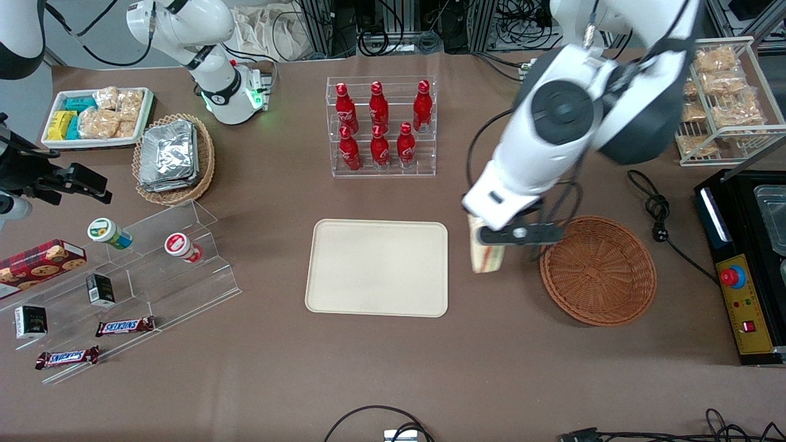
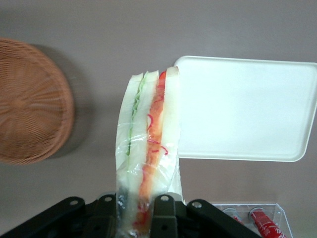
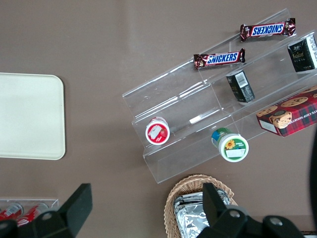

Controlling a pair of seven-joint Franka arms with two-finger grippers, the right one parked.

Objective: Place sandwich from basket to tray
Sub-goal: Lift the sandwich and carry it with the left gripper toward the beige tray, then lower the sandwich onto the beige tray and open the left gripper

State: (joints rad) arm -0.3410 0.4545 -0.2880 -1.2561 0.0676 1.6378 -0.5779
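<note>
1. My jaws (image 2: 141,210): clamped on the sandwich (image 2: 148,148) by one end, so the wedge hangs clear below them.
2. Sandwich: aloft over the desk (image 1: 393,368), between basket and tray, for carrying across.
3. Basket (image 1: 599,270): just beside, nothing in it.
4. Tray (image 1: 377,267): just ahead, bare.

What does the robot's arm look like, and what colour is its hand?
The working arm is chunky, smooth and white, with round dark grey caps on its joints and black cables running alongside it. Its gripper, above the brown table between the tray and the basket, is black, with flat black fingers fixed by small silver screws.
</note>
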